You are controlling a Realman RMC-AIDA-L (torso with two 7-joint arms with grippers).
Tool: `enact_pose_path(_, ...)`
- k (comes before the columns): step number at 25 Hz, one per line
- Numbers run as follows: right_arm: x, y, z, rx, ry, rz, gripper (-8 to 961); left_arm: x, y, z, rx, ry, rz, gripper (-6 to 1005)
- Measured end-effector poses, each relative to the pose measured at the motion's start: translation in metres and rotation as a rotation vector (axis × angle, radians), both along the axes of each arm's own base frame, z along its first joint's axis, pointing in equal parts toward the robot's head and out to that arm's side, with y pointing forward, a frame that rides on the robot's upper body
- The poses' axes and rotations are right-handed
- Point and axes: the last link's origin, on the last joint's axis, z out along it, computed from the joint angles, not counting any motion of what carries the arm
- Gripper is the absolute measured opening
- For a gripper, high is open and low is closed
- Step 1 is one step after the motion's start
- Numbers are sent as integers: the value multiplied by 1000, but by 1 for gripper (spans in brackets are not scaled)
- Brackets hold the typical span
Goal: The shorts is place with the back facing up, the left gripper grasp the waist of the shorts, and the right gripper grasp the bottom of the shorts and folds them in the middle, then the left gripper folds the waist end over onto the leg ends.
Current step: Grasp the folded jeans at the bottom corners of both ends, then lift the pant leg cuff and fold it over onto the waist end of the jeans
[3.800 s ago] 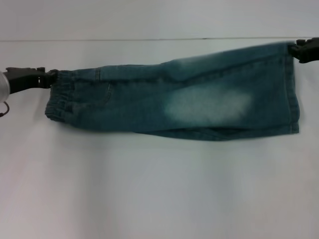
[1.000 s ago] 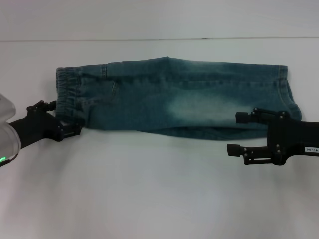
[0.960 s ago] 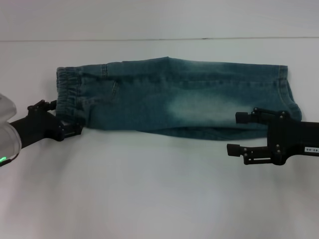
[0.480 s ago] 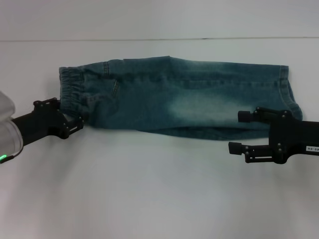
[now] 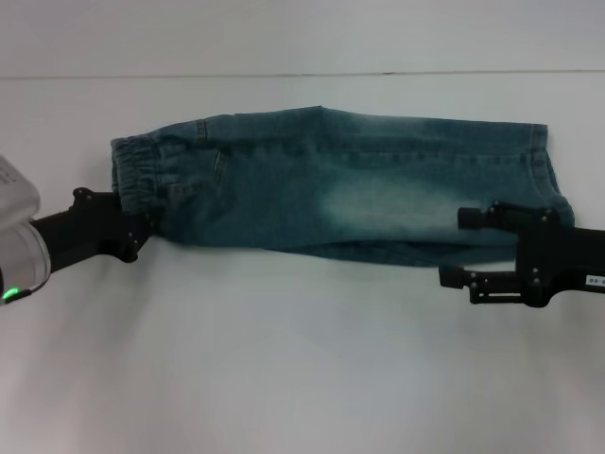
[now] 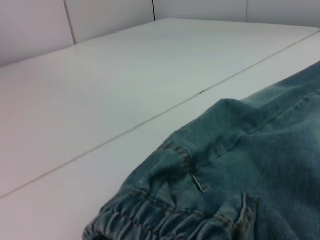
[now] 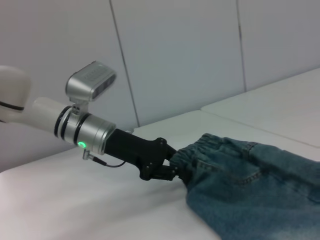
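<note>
The blue denim shorts (image 5: 340,189) lie flat on the white table, doubled lengthwise. The elastic waist (image 5: 132,175) points left and the leg ends (image 5: 548,180) point right. My left gripper (image 5: 142,232) is at the near corner of the waist. In the right wrist view the left gripper (image 7: 169,161) has its jaws spread around the waistband edge (image 7: 200,150). The left wrist view shows the gathered waistband (image 6: 150,215) very close. My right gripper (image 5: 456,248) is open by the near edge of the leg ends, one finger over the denim and one over bare table.
The white table (image 5: 302,359) extends toward me in front of the shorts. A seam line (image 5: 284,74) crosses the table behind them. Pale wall panels (image 7: 175,55) stand beyond the table's left side.
My left gripper has slid right up to the waist corner, and the waist edge has shifted slightly right. The right gripper has moved from the far corner of the leg ends toward the near edge and opened.
</note>
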Motion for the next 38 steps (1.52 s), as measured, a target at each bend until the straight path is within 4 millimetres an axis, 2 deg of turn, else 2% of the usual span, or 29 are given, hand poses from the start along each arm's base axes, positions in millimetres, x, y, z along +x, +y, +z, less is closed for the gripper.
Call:
enact_pose_path(1, 1, 0, 2, 11, 7, -9, 945, 1, 1, 2, 1, -2, 4, 263)
enact_pose_path(6, 10, 2, 6, 66, 32, -60, 937, 13, 9, 13, -18, -11, 31, 122)
enact_pose_path(13, 21, 7, 2, 146, 0, -84, 889, 52, 21, 34, -105, -40, 37, 88)
enact_pose_path(18, 25, 17, -6, 220, 7, -125, 684, 84, 29, 49, -158, -24, 47, 80)
enact_pose_path(25, 21, 36, -31, 292, 7, -159, 527, 129, 39, 56, -215, 16, 41, 71)
enact_pose_path(29, 17, 44, -42, 337, 13, -164, 438, 161, 47, 63, -269, 5, 32, 67)
enact_pose_path(35, 13, 57, -58, 399, -16, -195, 205, 210, 56, 76, -309, -4, -12, 67)
enact_pose_path(37, 12, 63, -64, 418, -40, -207, 3, 227, 59, 80, -319, -8, -22, 67)
enact_pose_path(38, 11, 65, -66, 425, -50, -211, 2, 234, 61, 80, -326, -11, -24, 67)
